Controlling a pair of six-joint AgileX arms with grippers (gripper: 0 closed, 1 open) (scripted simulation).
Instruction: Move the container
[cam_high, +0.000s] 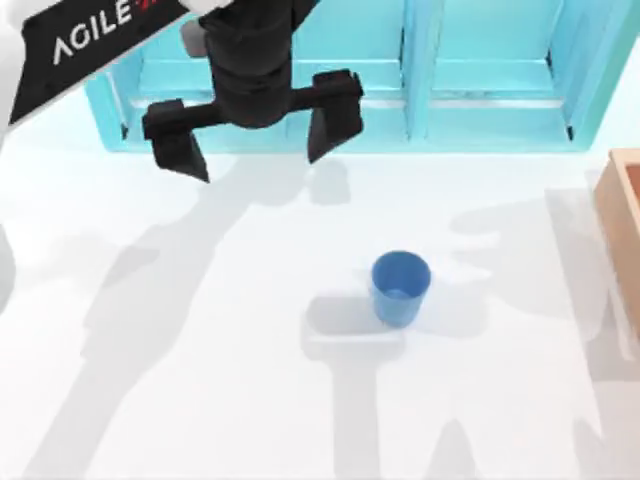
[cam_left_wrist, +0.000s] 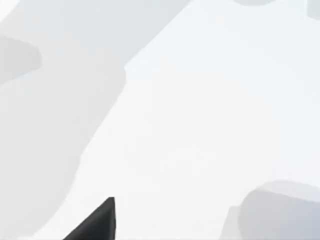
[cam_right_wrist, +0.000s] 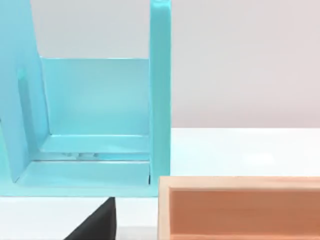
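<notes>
While left pincer hovers spread, far-left of container.
Risk: probably an off-centre descent tips it; right pincer's state cannot be told.

Left arm reaching in from the top view's upper left corner, black link with white lettering, black wrist below it. Left gripper held high at the far left-centre of the scene, pointing down, its two dark fingers spread wide apart with nothing between them. One dark fingertip poking into the edge of the left wrist view. Right arm parked off to the right; a single dark fingertip of the right gripper at the edge of the right wrist view, camera looking level, wrist held low.
</notes>
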